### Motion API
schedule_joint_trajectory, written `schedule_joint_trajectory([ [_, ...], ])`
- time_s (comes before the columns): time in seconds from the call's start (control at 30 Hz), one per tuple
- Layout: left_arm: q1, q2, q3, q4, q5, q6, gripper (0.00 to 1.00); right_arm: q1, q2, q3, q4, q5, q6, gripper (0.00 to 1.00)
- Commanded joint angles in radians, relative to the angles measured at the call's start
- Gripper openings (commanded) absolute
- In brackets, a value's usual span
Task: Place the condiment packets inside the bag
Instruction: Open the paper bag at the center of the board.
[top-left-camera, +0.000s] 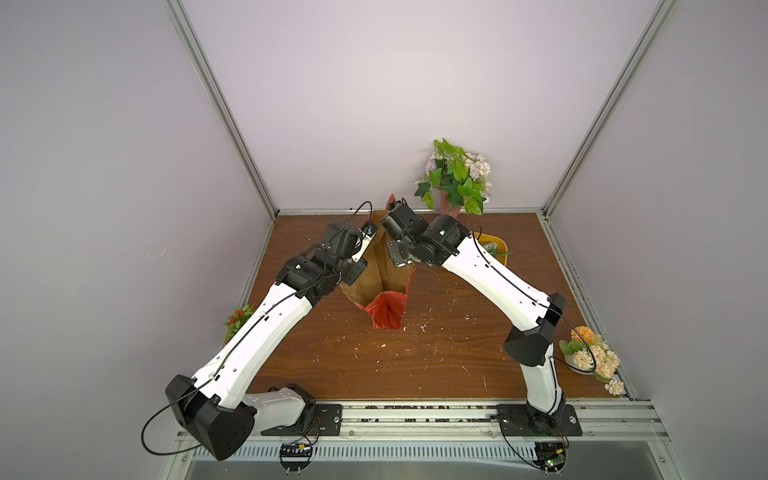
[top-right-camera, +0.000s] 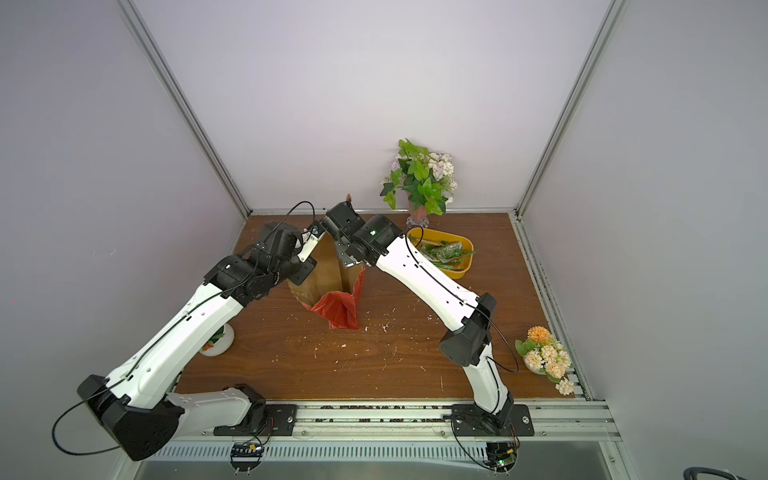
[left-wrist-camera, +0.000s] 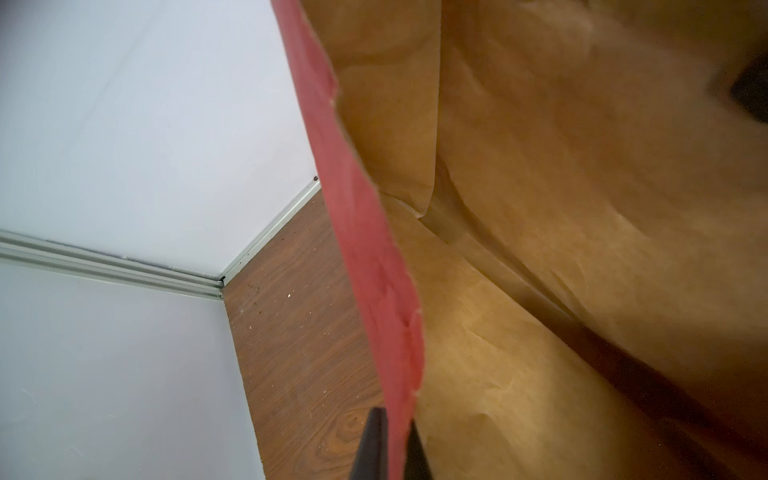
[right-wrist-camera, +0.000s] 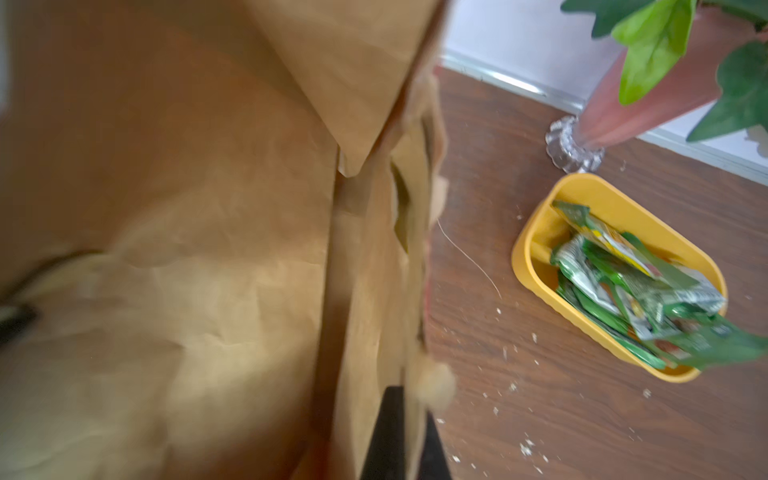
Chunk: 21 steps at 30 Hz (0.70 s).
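Clamping the light, likely tearable rim of the tall red paper bag (top-left-camera: 386, 309), the left gripper (left-wrist-camera: 395, 417) and right gripper (right-wrist-camera: 411, 407) stand closed.

Both arms, the left arm (top-left-camera: 257, 332) at eight o'clock in both top views and the right arm (top-left-camera: 490, 274) at four o'clock, wear glossy white tapered shells dotted with small dark holes. The shells are joined by blocky matte-black joint housings (top-left-camera: 532, 336), and each arm is bolted to a black base plate (top-left-camera: 509, 417) with silver screws near six o'clock. A thin black cable (top-left-camera: 142, 434) runs along each shell and loops free at the elbow, a small green light (top-right-camera: 372, 232) glows on the right arm's black wrist housing, and in the wrist views the left gripper (left-wrist-camera: 395, 428) and right gripper (right-wrist-camera: 409, 432) show plain black tapered fingers.
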Motion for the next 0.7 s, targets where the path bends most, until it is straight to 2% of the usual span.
schedule_joint_trajectory([
  [0.0, -0.008, 0.01, 0.045, -0.089, -0.074, 0.04, 0.0, -0.005, -0.039, -0.034, -0.065, 0.034, -0.024, 0.0],
  [0.1, -0.002, -0.013, -0.021, -0.085, -0.124, 0.097, 0.0, -0.005, -0.074, -0.128, -0.058, 0.081, -0.03, 0.0],
  [0.27, 0.059, -0.033, -0.095, -0.08, -0.11, 0.138, 0.0, -0.002, -0.133, -0.229, -0.026, 0.061, -0.033, 0.0],
  [0.4, 0.094, -0.008, -0.078, -0.079, -0.103, 0.137, 0.0, 0.012, -0.193, -0.271, 0.016, 0.054, -0.041, 0.0],
  [0.53, 0.094, 0.031, -0.069, -0.075, -0.108, 0.125, 0.0, 0.037, -0.237, -0.299, 0.019, 0.09, -0.048, 0.0],
  [0.63, 0.07, 0.053, -0.017, -0.079, -0.072, 0.076, 0.01, 0.04, -0.275, -0.371, 0.067, 0.072, -0.048, 0.0],
  [0.67, 0.059, 0.051, 0.011, -0.079, -0.052, 0.055, 0.08, 0.04, -0.286, -0.395, 0.092, 0.058, -0.047, 0.0],
])
